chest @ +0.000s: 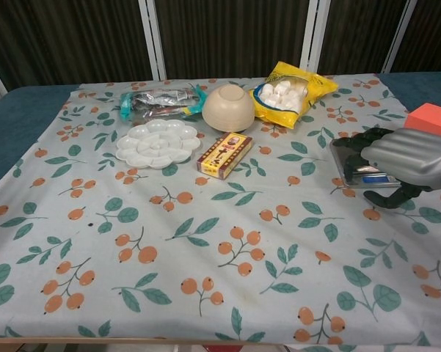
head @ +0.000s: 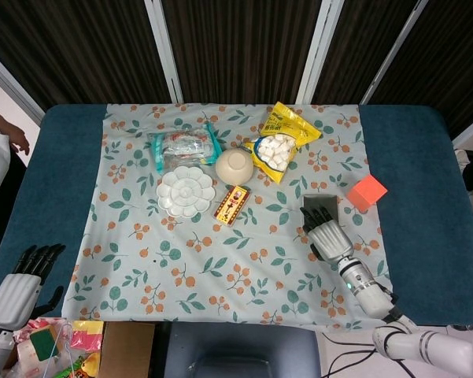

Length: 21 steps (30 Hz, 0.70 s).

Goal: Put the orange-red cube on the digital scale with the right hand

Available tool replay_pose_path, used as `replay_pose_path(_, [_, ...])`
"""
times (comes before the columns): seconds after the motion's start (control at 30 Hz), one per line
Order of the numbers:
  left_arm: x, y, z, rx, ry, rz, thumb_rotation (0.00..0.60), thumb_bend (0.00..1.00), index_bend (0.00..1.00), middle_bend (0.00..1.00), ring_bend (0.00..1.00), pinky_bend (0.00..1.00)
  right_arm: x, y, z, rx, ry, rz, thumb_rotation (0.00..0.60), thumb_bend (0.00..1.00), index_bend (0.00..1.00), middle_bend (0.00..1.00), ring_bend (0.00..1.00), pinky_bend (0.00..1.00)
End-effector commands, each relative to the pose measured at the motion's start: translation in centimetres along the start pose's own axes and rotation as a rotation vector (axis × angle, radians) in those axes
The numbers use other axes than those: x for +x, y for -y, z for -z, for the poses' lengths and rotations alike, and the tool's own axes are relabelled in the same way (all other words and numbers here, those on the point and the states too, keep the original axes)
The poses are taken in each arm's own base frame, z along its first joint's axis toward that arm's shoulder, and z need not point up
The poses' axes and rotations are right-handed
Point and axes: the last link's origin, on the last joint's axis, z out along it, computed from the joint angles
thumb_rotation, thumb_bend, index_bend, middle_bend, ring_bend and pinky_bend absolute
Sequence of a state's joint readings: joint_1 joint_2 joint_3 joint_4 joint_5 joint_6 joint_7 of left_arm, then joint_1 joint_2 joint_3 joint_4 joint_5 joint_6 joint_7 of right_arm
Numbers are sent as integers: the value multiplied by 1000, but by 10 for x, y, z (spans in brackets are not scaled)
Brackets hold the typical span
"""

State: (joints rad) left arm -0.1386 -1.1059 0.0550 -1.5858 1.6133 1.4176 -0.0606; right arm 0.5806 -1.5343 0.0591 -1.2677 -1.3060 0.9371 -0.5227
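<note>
The orange-red cube (head: 367,191) sits on the floral cloth near its right edge; in the chest view the cube (chest: 431,119) lies behind my right hand. The small grey digital scale (head: 319,205) lies just left of the cube, its near part hidden under my hand. My right hand (head: 324,232) is spread palm-down, dark fingertips over the scale (chest: 346,157), holding nothing, and it stands apart from the cube. In the chest view the right hand (chest: 405,157) hovers over the scale's right part. My left hand (head: 20,285) hangs open off the table's near left corner.
A white flower-shaped palette (head: 186,191), a beige bowl (head: 234,165), a yellow bag of white sweets (head: 279,142), a small red-and-yellow box (head: 231,204) and a clear plastic packet (head: 185,147) lie in the cloth's far middle. Blue table (head: 413,157) shows on both sides.
</note>
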Motion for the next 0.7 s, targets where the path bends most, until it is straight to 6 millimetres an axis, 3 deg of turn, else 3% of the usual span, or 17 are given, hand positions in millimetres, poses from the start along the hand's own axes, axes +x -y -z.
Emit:
replay_pose_path(0.03, [0,0,1,-1,-2,1,600,444,0,84,80,54,0,0,1,-2,-4,-1,600,596,462,26,0,0])
replay_pose_path(0.47, [1,-1,0,-7,-7,1,600,444,0,84,81,54,20,-23,19,-57,-99,-75,600,596,377,26,0,0])
replay_pose_path(0.57, [2,-1,0,-7,-12,2,600,445,0,84,81,55,29,-36,20,-95,-129,-112,600,569,288,25,0,0])
replay_pose_path(0.7, [4,0,1,-5,-19,-1,600,444,0,84,81,55,45,-62,18,-173,-155,-173,600,381,76,21,0,0])
